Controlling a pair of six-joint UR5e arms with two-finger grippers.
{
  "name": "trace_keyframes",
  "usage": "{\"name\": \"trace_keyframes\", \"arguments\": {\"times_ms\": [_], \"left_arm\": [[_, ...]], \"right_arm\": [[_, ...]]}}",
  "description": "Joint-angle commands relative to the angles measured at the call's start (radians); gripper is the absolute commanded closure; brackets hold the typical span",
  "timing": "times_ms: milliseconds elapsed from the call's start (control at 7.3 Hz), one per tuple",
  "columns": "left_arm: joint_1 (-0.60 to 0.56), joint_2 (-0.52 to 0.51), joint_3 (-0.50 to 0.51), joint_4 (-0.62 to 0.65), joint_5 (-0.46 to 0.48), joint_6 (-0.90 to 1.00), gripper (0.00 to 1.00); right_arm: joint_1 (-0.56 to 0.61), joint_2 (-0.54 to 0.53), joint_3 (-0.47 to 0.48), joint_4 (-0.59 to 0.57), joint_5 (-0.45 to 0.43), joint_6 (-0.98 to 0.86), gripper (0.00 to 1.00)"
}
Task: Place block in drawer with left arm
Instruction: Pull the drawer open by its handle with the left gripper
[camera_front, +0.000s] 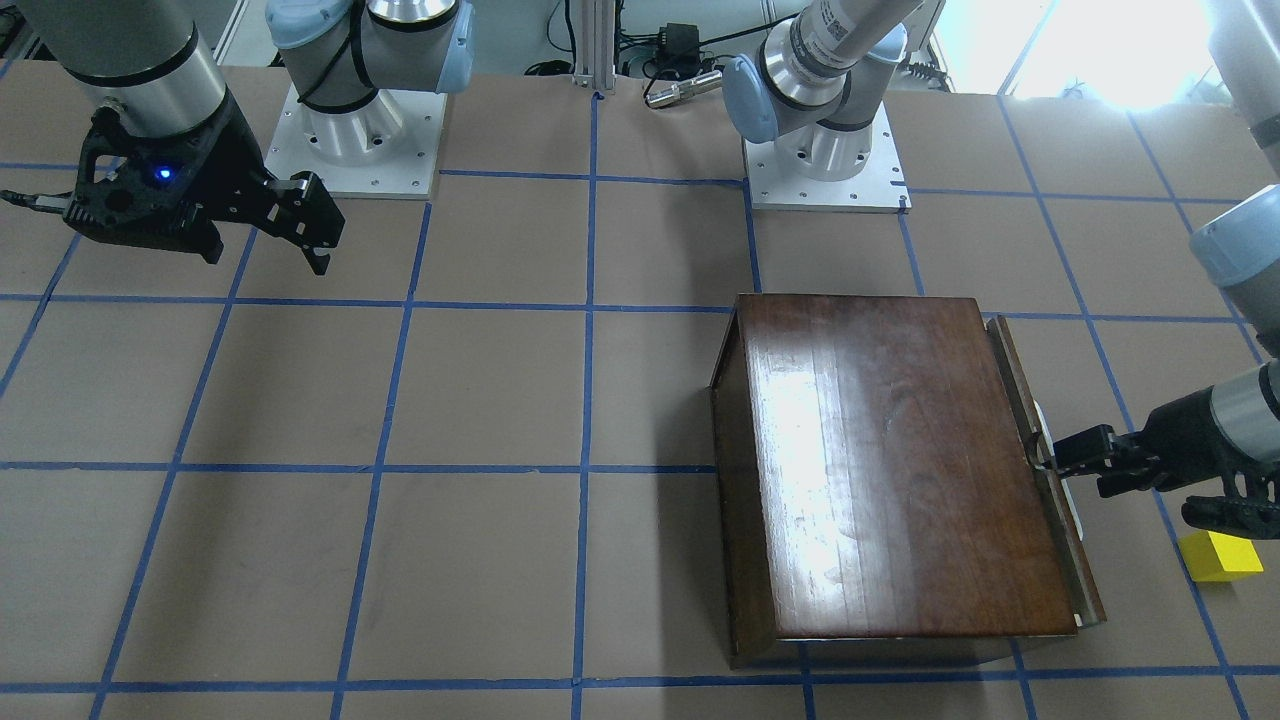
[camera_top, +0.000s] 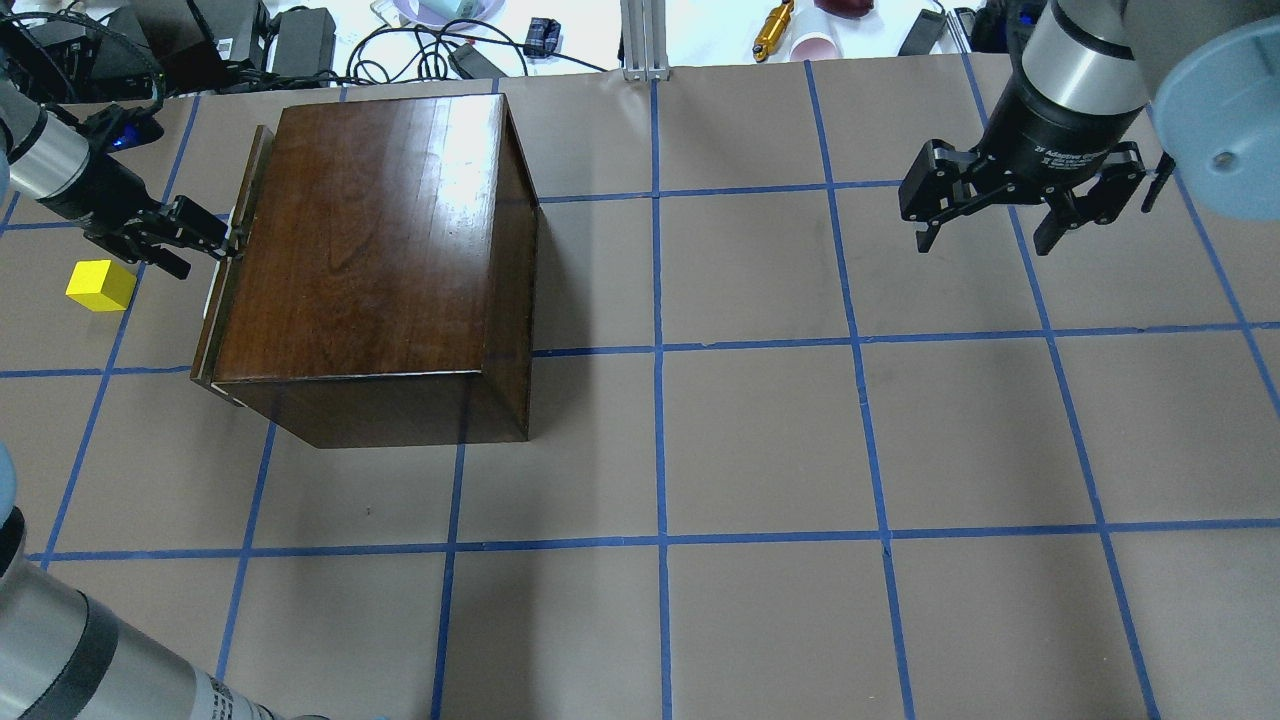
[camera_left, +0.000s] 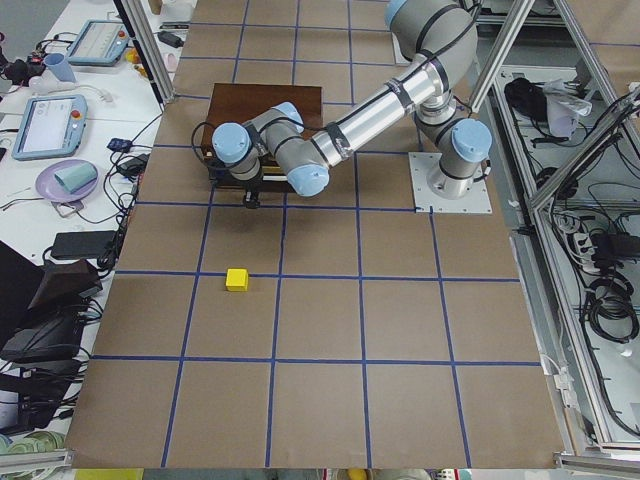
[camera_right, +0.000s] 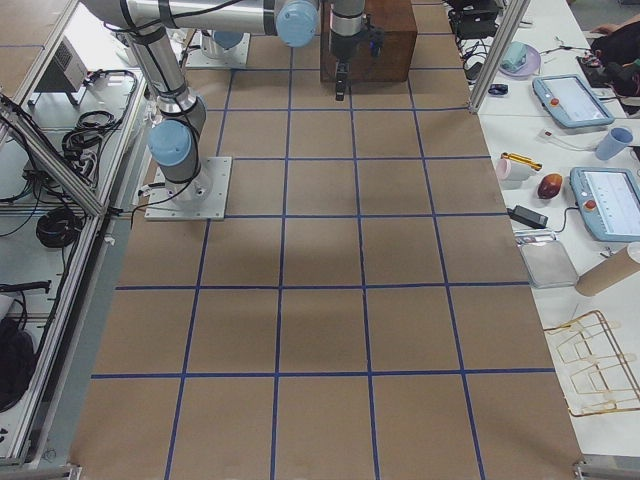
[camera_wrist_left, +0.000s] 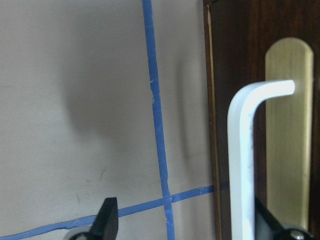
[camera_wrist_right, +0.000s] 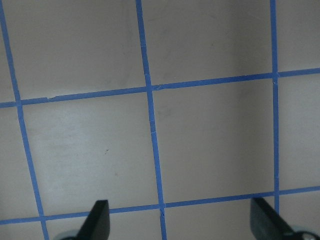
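Note:
The yellow block (camera_top: 100, 285) lies on the table to the left of the dark brown box (camera_top: 370, 230); it also shows in the front-facing view (camera_front: 1218, 556). The drawer's dark front panel (camera_top: 228, 270) sits close against the box, and its pale tray is hidden. My left gripper (camera_top: 225, 240) is at the panel. The left wrist view shows it (camera_wrist_left: 187, 222) open, with the white handle (camera_wrist_left: 239, 150) between its fingers. My right gripper (camera_top: 985, 243) hangs open and empty above the table at the far right, well away from the box.
Cables, power adapters and small items (camera_top: 300, 35) lie beyond the table's far edge. Both arm bases (camera_front: 825, 165) stand on the robot's side. Blue tape lines grid the brown tabletop (camera_top: 760, 440).

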Motion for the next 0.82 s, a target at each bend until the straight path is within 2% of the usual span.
{"name": "trace_keyframes", "arguments": {"times_ms": [0,685], "left_arm": [[0.025,0.000,0.002,0.000,0.008,0.014,0.11],[0.062,0.000,0.025,0.000,0.063,0.018,0.10]], "right_arm": [[0.000,0.000,0.000,0.000,-0.001,0.000,0.00],[0.000,0.000,0.000,0.000,0.000,0.000,0.00]]}}
